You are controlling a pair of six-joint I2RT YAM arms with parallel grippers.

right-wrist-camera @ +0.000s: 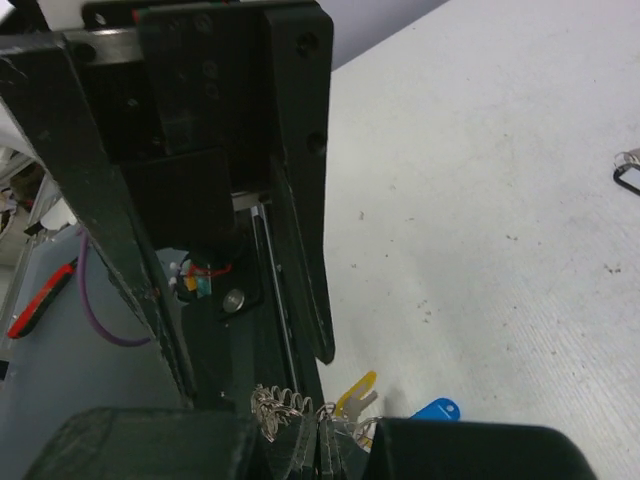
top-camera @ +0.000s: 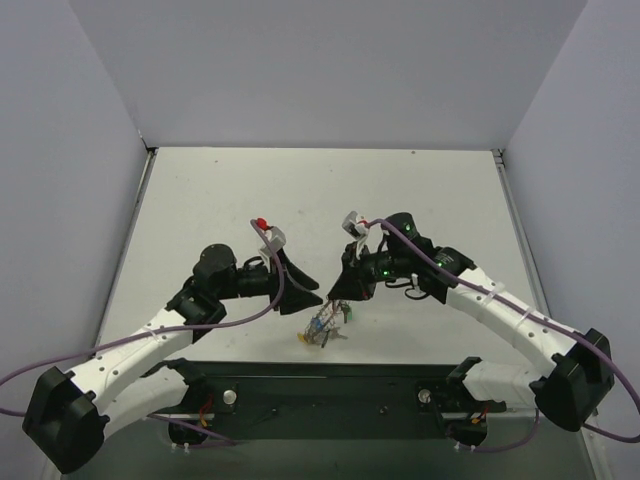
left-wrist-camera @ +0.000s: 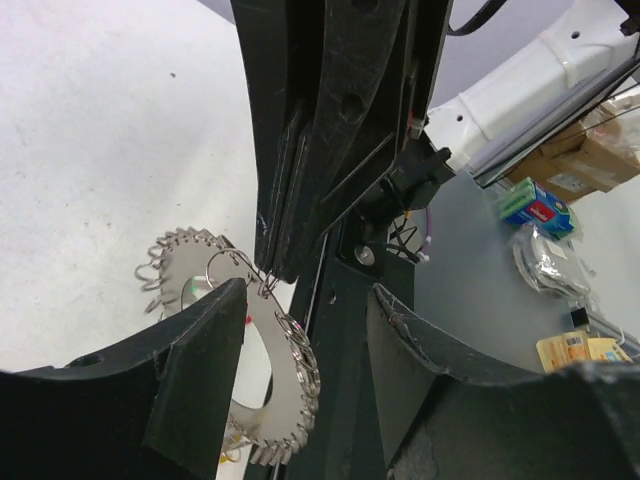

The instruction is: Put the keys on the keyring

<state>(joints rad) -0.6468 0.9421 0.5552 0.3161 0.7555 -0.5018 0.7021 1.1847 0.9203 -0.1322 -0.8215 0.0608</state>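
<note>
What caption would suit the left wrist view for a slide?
Shut right gripper pinches the fringed keyring just ahead of the open left gripper.

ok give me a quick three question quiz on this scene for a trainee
1. Which gripper pinches the keyring? A: left gripper. B: right gripper. C: neither.
2. True or false: the left gripper is shut.
3. In the right wrist view, which two key head colours show beside the right gripper's tips?
Key: 1 B. 2 false, its jaws stand open. 3 yellow and blue: a yellow key and a blue key.
</note>
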